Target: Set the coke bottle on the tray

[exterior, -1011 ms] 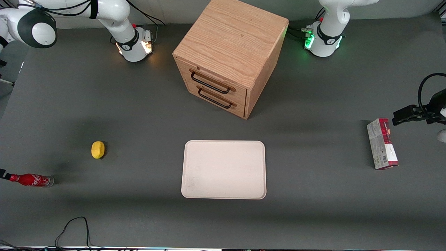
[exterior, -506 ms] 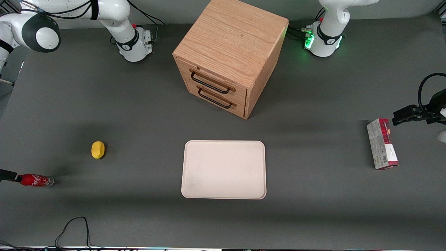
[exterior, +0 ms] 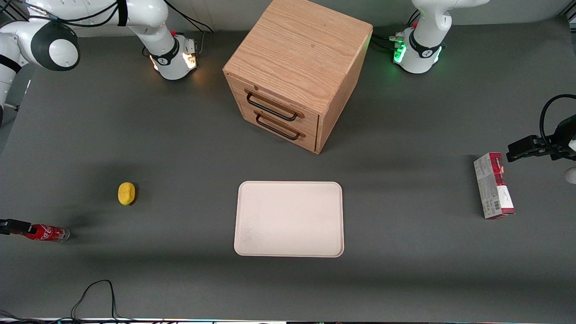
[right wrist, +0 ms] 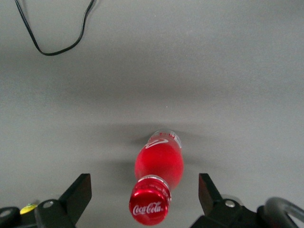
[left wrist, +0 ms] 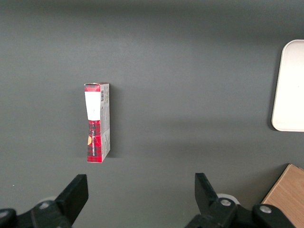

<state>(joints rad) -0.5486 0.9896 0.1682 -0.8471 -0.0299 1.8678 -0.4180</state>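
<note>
The coke bottle (exterior: 45, 232), slim and red with white script, stands upright at the working arm's end of the table, near the front edge. In the right wrist view I look down on its red cap (right wrist: 149, 208) and red body (right wrist: 159, 161). My gripper (right wrist: 144, 197) is open above it, its two black fingers (right wrist: 78, 194) wide apart on either side of the cap and not touching it. In the front view the gripper (exterior: 17, 226) shows only as a dark finger over the bottle's cap end. The cream tray (exterior: 288, 219) lies flat in the middle of the table, far from the bottle.
A yellow lemon (exterior: 126, 193) lies between bottle and tray, farther from the camera than the bottle. A wooden drawer box (exterior: 297, 67) stands farther back than the tray. A red-and-grey carton (exterior: 493, 184) lies toward the parked arm's end. A black cable (exterior: 96, 292) loops near the front edge.
My gripper has moved in over the bottle's cap, so its dark finger now covers the cap in the front view. The bottle has not moved.
</note>
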